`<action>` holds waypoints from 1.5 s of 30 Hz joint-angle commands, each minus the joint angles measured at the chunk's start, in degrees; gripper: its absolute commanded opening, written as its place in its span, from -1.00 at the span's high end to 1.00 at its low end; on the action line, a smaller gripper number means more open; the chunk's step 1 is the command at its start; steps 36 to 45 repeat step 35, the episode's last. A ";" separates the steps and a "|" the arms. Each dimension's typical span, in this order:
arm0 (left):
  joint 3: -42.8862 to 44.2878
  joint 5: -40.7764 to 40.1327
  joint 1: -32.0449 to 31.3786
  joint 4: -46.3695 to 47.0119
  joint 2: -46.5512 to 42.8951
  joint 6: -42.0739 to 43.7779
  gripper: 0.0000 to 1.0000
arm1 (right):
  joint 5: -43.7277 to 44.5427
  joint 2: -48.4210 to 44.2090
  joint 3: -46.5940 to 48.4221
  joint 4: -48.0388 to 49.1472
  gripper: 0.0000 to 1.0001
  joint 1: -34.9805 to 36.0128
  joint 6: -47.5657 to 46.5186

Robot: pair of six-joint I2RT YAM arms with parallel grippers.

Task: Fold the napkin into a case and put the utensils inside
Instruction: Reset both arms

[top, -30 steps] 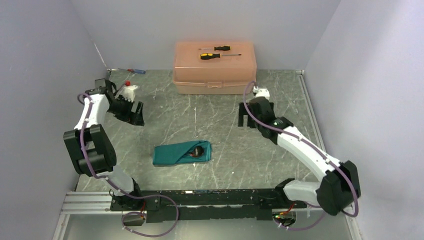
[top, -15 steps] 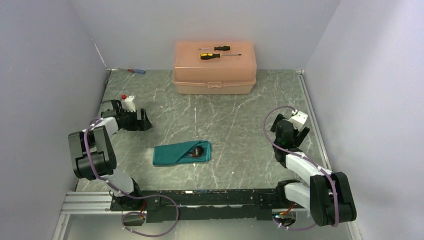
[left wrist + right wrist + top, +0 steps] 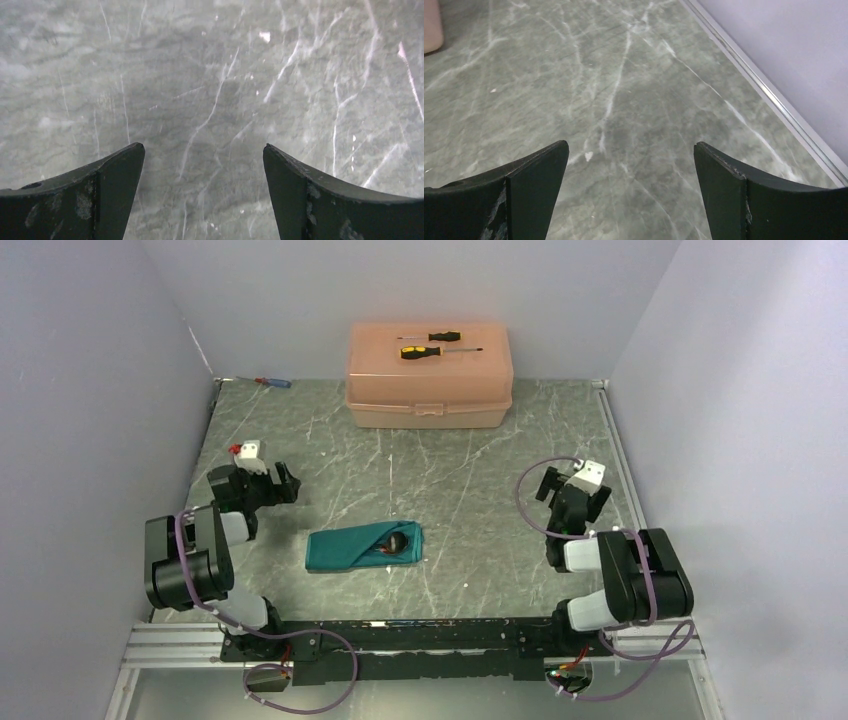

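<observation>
Napkin case [image 3: 350,551] lies flat just below centre of the top view, long side running left-right, with its open mouth at the right end. Utensils [image 3: 397,540] sit in that mouth. A dark rounded spoon bowl shows, and a bit of red just below it is likely the fork tines. Handles are hidden under the cloth.

Judgement: fold and insert look done, so the step in hand is parking the arms. To do it well:
- Keep each wrist tucked to its own side, well apart from the cloth.
- Don't sweep across the centre; that could drag the thin fabric or tip the spoon out of the mouth.
- Jaws have nothing left to grab.

Left gripper [image 3: 282,480] sits at left-middle of the top view, low over the table [image 3: 450,470]. From its wrist camera, left gripper [image 3: 204,150] has jaws spread wide and empty, with only bare marble between them. Can't tell whether the tips touch the surface.

Right gripper [image 3: 572,492] sits at right-middle. From its wrist camera, right gripper [image 3: 631,147] is the same: jaws wide apart, holding nothing.

Peach box [image 3: 430,390] at top centre has yellow-and-black screwdrivers [image 3: 432,345] on its lid, well apart from the case.
</observation>
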 commanded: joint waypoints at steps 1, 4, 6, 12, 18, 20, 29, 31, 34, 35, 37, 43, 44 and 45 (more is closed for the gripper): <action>-8.29 1.66 -0.75 29.61 2.57 -2.42 -0.88 | -7.24 4.44 -0.34 15.75 -0.99 -0.30 -4.70; -13.22 -1.78 -5.89 36.58 4.22 4.60 -0.88 | -8.02 4.30 2.04 10.22 -1.00 -0.30 -4.16; -13.34 -5.05 -9.30 36.86 4.04 6.34 -0.88 | -8.06 4.87 1.85 11.52 -1.00 -0.30 -4.79; -6.87 -2.36 -6.46 24.39 4.15 4.63 -0.88 | -9.97 4.31 1.66 10.55 -1.00 -1.53 -4.19; -7.00 -1.84 -6.40 25.51 4.66 4.07 -0.88 | -9.24 4.49 1.25 12.27 -1.00 -0.96 -4.94; -7.29 -2.16 -6.43 27.57 5.30 3.59 -0.88 | -9.44 4.41 1.31 11.90 -1.00 -0.98 -4.82; -7.20 -2.06 -6.47 27.03 5.21 3.77 -0.88 | -9.84 4.63 1.64 11.29 -1.00 -1.00 -4.76; -7.18 -1.98 -6.43 26.76 5.15 3.76 -0.88 | -10.20 4.69 1.98 10.65 -1.00 -1.01 -4.55; -7.17 -2.03 -6.41 26.86 5.16 3.76 -0.88 | -10.44 4.54 1.88 10.81 -1.00 -1.18 -4.47; -7.18 -1.98 -6.43 26.78 5.10 3.80 -0.88 | -10.30 4.48 1.78 10.99 -1.00 -1.18 -4.58; -7.18 -1.98 -6.43 26.78 5.10 3.80 -0.88 | -10.30 4.48 1.78 10.99 -1.00 -1.18 -4.58; -7.18 -1.98 -6.43 26.78 5.10 3.80 -0.88 | -10.30 4.48 1.78 10.99 -1.00 -1.18 -4.58; -7.18 -1.98 -6.43 26.78 5.10 3.80 -0.88 | -10.30 4.48 1.78 10.99 -1.00 -1.18 -4.58; -7.18 -1.98 -6.43 26.78 5.10 3.80 -0.88 | -10.30 4.48 1.78 10.99 -1.00 -1.18 -4.58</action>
